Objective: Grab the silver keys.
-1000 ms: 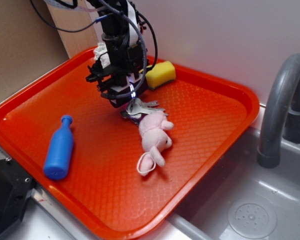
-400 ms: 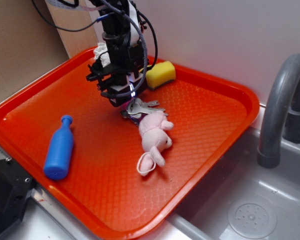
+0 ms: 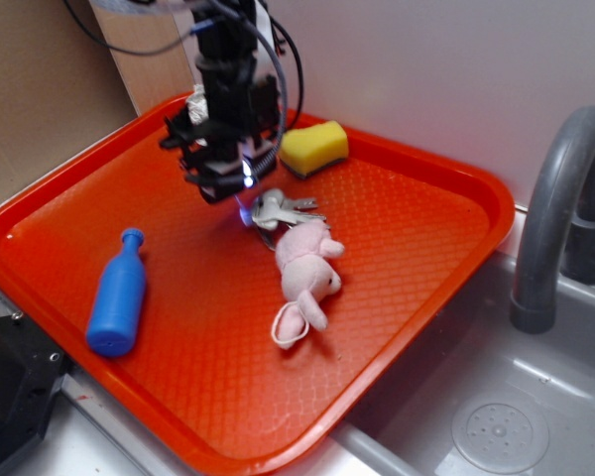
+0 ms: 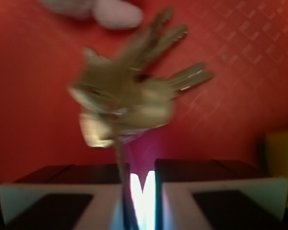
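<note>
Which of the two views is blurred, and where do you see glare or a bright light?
Wrist view: the silver keys are blurred and soft, and a bright white glow shows between the fingers of the pincer. Exterior view: sharp overall, with a small bluish-white light under the pincer and soft sheen on the orange tray.

Tray [image 3: 416,188] left of sink [image 3: 535,397]; on tray: bottle [image 3: 117,296] left, plush [image 3: 305,270] centre (keys [image 3: 278,208] just behind), sponge [image 3: 313,147] rear.

In the wrist view the silver keys [image 4: 134,96] are smeared by blur, so their teeth and count cannot be read. The gripper [image 4: 139,191] is cut off by the bottom edge, and a yellow sponge [image 4: 281,167] by the right.
</note>
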Available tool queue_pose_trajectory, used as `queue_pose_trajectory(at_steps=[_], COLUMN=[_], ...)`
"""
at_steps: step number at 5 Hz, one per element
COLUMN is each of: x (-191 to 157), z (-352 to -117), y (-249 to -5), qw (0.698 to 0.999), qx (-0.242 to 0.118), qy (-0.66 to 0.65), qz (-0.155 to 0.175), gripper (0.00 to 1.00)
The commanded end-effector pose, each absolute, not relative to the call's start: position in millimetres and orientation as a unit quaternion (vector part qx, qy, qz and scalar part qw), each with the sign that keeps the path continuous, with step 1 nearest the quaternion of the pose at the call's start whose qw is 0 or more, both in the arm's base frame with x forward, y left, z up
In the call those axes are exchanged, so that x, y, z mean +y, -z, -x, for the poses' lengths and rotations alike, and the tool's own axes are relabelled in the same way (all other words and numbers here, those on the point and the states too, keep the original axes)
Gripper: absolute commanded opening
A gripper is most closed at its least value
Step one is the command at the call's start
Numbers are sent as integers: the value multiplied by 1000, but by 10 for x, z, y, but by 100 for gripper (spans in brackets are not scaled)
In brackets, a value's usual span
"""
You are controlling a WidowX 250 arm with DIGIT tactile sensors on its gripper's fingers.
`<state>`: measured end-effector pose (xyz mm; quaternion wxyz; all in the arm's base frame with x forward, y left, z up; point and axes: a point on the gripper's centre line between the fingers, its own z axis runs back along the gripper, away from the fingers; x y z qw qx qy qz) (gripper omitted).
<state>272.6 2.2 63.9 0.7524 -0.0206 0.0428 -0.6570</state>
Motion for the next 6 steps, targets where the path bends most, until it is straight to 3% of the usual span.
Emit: queue_pose_trajectory(at_steps=[1,2,3,4,5,6], x=[423,511,421,333,366,394], z=[-2249,-1996,-1920,-1962,-2053,-2072], y=[-1815,-2297,-2811,-2970,-2930,-2878], qw=[883,935,973,993,998,997], qx=[-63,-75,-22,-11,11,16], qy=[464,347,231,108,-15,-47], qz=[-38,2,-21,-54,-56,-57], gripper=[0,0,0,0,0,0])
